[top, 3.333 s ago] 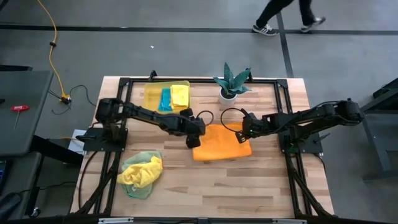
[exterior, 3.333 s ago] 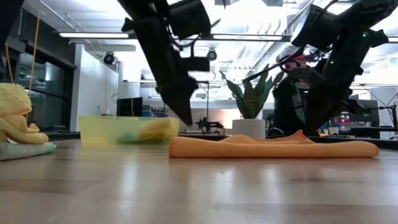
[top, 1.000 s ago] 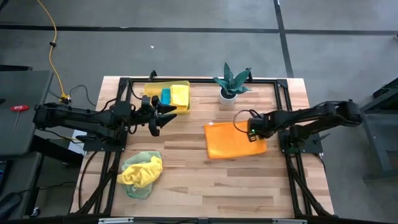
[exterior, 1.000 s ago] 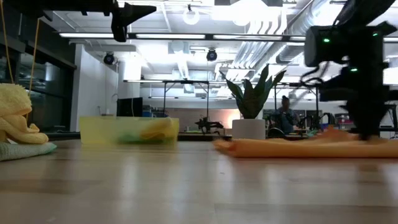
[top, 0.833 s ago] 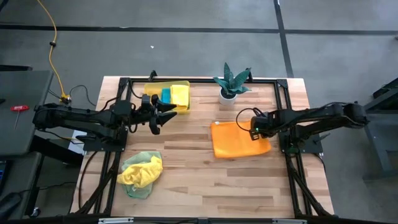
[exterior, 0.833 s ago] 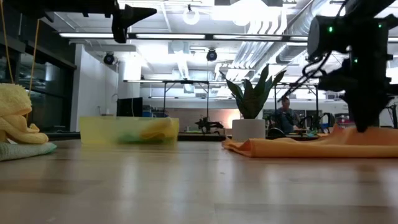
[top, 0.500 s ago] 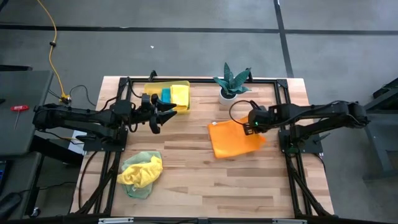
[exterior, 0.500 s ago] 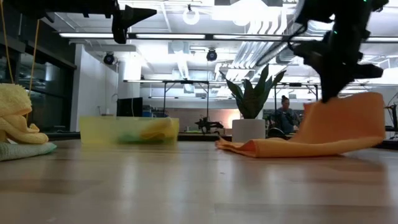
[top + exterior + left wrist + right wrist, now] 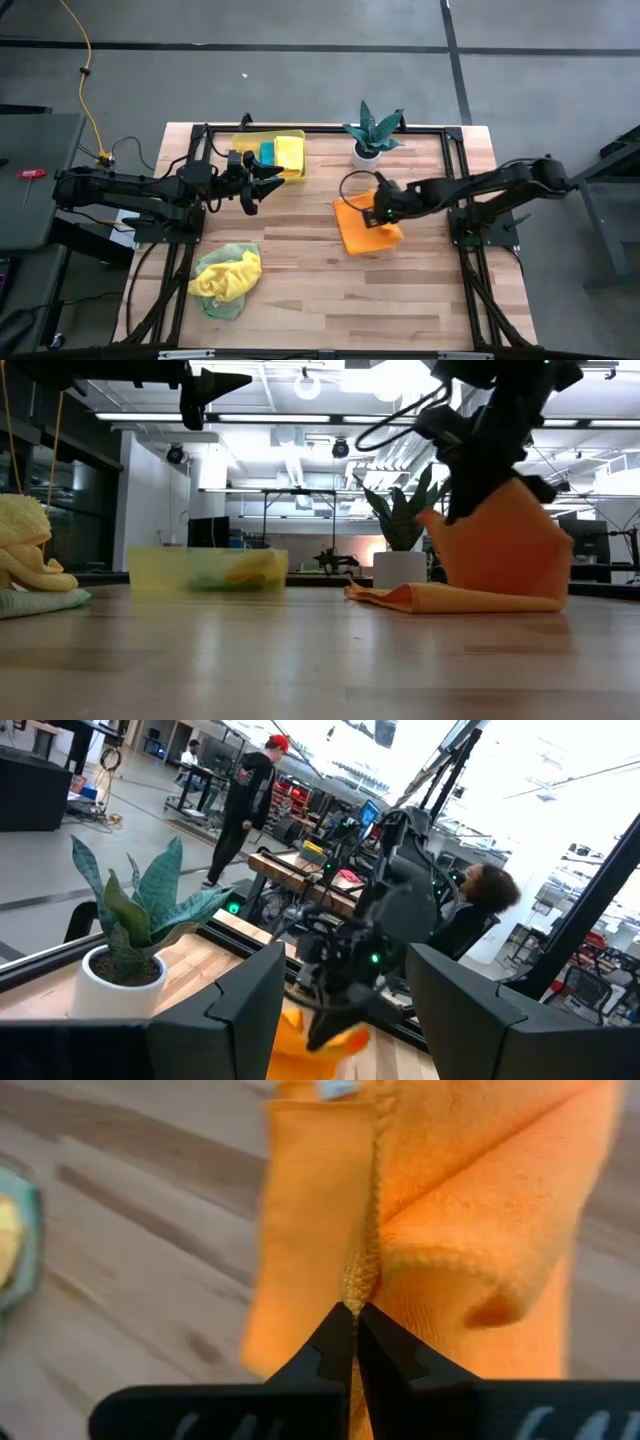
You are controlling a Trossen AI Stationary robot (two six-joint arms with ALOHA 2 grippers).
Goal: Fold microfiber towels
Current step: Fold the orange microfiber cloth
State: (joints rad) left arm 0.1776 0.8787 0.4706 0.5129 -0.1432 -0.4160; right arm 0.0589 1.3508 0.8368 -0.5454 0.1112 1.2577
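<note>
- while the fold is mid-swing, right gripper (image 9: 377,213) is pinched tight on the hemmed edge of the orange towel (image 9: 367,228), raised off the table (image 9: 330,300); in the low view the cloth hangs below it as a tent, its lower layer flat on the wood.
- right wrist view: fingertips (image 9: 352,1342) closed together, hem caught between them, folded layers bunched just beyond.
- left gripper (image 9: 252,185) parked well away from the orange towel, fingers apart and empty, just beside the yellow bin (image 9: 248,156) with folded cloths in it.
- crumpled yellow and green towels (image 9: 227,276) lie far off from both grippers, not yet folded.
- potted plant (image 9: 370,133) stands near, beyond the right gripper.
- risks, as judged: grip is on a thin hem only, so a fast sweep could slip it out and drop the flap short.
- bottom layer is unpinned; drag from the lifted flap could slide or skew it, leaving edges misaligned.
- swinging wide toward the plant could brush the pot.
</note>
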